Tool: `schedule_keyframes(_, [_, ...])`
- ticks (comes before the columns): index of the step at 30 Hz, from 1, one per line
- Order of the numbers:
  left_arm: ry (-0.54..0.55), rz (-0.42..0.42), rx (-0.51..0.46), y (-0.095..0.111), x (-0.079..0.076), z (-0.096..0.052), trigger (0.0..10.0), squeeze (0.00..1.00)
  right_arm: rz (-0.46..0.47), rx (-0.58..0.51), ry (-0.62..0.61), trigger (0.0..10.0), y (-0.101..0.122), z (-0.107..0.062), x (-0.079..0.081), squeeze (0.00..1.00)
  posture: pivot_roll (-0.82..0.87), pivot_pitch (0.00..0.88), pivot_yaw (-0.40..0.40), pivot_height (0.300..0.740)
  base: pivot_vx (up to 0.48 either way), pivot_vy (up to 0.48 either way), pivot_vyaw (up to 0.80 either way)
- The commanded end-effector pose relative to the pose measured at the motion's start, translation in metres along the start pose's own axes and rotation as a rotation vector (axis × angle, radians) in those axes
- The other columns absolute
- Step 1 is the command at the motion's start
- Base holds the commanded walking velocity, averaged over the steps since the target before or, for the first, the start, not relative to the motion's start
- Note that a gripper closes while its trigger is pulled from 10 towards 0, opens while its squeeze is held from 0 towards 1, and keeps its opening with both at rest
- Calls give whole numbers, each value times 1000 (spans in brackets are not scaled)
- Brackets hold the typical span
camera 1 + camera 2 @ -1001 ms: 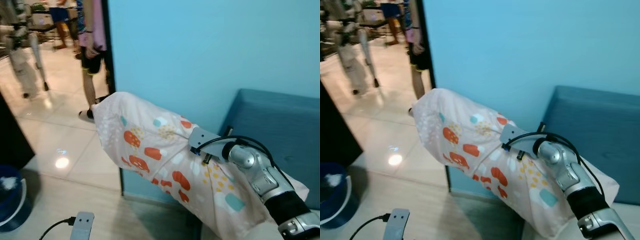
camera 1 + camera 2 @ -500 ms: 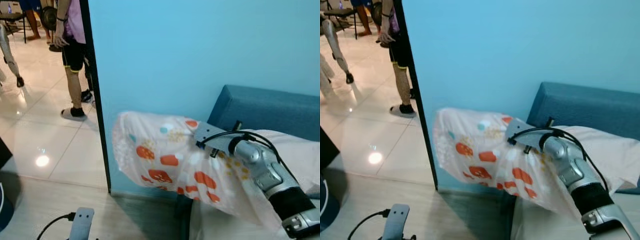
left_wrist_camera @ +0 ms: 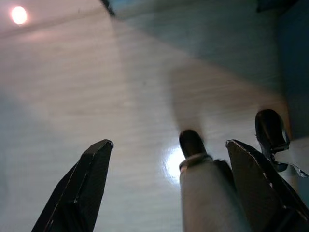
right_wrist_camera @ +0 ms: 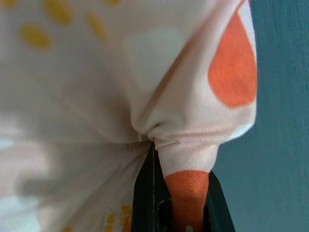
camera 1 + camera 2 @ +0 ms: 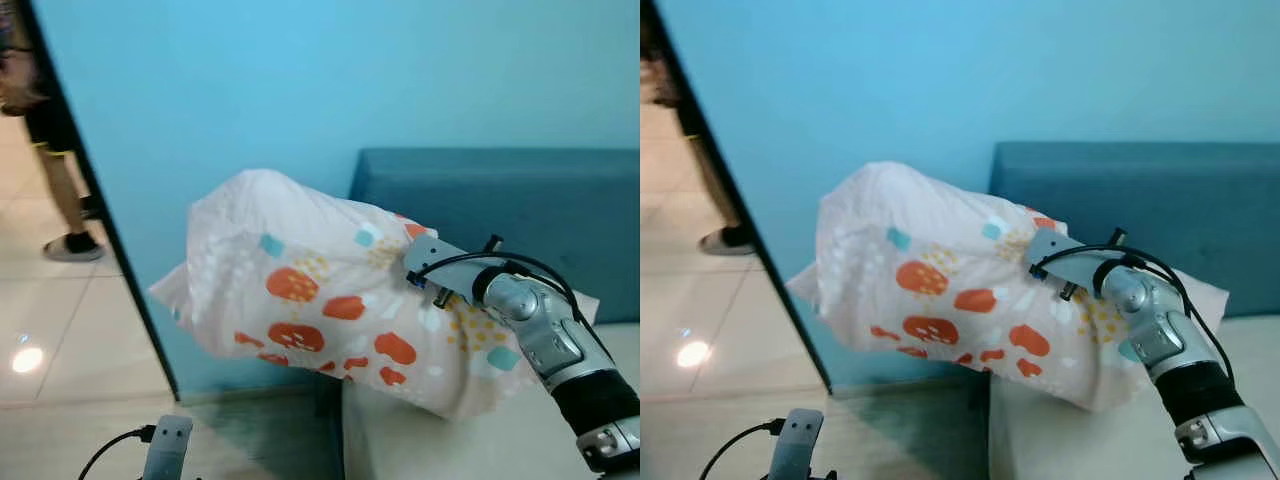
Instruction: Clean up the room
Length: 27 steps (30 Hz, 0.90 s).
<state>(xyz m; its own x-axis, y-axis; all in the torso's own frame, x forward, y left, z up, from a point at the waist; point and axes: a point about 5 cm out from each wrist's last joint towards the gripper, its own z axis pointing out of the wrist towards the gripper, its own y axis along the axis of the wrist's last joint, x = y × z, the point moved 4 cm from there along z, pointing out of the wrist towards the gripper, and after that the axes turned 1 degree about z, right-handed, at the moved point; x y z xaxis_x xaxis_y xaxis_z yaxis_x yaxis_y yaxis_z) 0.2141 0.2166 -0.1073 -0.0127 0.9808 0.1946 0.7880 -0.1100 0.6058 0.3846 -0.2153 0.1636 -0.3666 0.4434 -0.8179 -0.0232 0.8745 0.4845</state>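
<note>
Down low, closest to the camera, the left gripper (image 3: 164, 188) hangs idle over the pale wood-look floor (image 3: 96, 96), its two black fingers (image 3: 79, 188) spread apart with nothing between them; one of the robot's own feet shows under it in the wrist view. Just ahead and to the right, the silver right arm (image 5: 540, 335) reaches forward and up from the lower right corner, a black cable looping over its wrist. At its end the right gripper (image 4: 171, 203) is pinched tight on a bunched fold of the pillow (image 5: 320, 300), the cloth gathered into a knot right where the fingers bite. That pillow is a big, puffy one in a pale pink case printed with orange blobs, small teal patches and yellow dots. It is held up in the air, its far end sticking out to the left past the corner of the blue bed (image 5: 500, 210), its near end over the bed's light mattress. Behind it stands the light blue wall (image 5: 300, 90). Farther off, at the left edge beyond the dark door frame, a person's legs (image 5: 60, 180) stand on the shiny tiles.
</note>
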Motion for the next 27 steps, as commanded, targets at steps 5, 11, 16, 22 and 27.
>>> schedule_keyframes(5, [-9, 10, 11, -5, -3, -1, 10000, 0, 25, 15, -72, 10000, -5, -7, -22, 0, -31, 0, -74, 740, 0, 0, -800])
schedule_keyframes(11, [-10, 13, 16, -6, -4, -1, 10000, 0, 26, 26, -91, 10000, -8, -9, -28, 0, -31, 0, -74, 740, 0, 0, -800])
schedule_keyframes(16, [-12, 16, 13, -5, -5, -1, 10000, 0, 74, -3, -105, 10000, -5, -11, -31, 0, -31, 0, -74, 740, 0, 0, -693])
schedule_keyframes(22, [-15, 29, 22, -8, -5, -2, 10000, 0, 229, -96, -112, 10000, 9, -13, -34, 0, -39, 0, -70, 740, 0, 0, 0])
schedule_keyframes(27, [-14, 30, 23, -9, -5, -2, 10000, 0, 191, -80, -107, 10000, 6, -12, -32, 0, -39, 0, -70, 740, 0, 0, 0])
